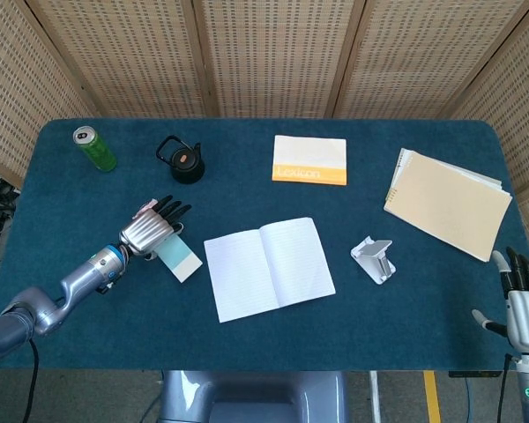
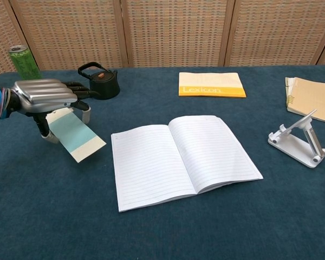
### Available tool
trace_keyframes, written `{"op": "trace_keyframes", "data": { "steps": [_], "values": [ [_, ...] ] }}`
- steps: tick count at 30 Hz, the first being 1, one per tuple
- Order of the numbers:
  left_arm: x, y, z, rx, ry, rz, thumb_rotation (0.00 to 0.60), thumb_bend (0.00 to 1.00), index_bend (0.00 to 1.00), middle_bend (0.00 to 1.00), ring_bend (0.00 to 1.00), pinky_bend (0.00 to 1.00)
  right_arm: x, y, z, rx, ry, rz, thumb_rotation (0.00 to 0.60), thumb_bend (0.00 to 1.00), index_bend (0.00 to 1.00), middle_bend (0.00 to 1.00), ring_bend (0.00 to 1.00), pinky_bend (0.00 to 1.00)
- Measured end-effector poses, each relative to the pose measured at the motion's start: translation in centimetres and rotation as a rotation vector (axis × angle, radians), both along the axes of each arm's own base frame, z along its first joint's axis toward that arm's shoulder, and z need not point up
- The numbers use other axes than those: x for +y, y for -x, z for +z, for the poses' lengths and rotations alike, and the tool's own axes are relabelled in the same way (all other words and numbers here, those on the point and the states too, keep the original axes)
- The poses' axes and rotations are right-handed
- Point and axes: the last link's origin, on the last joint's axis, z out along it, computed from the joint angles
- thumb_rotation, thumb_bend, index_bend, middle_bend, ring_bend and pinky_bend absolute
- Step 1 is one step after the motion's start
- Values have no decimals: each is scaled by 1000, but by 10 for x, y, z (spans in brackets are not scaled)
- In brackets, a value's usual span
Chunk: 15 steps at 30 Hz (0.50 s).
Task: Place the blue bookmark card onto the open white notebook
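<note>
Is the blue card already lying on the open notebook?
No, the blue card is left of the open notebook, held by the left hand and apart from the pages.

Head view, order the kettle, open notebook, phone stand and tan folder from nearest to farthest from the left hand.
From the left hand:
1. Kettle, just behind it.
2. Notebook, table centre.
3. Phone stand, beyond the notebook.
4. Tan folder, far side.
</note>
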Motion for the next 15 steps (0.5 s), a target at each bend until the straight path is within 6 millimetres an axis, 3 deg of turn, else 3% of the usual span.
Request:
{"op": "trace_keyframes", "data": {
  "steps": [15],
  "values": [
    [-9, -76, -18, -33, 47, -206, 600, 130, 496, 0, 0, 0, 0, 1, 7, -25, 19, -1, 600, 126, 54, 0, 0, 0]
  ]
}}
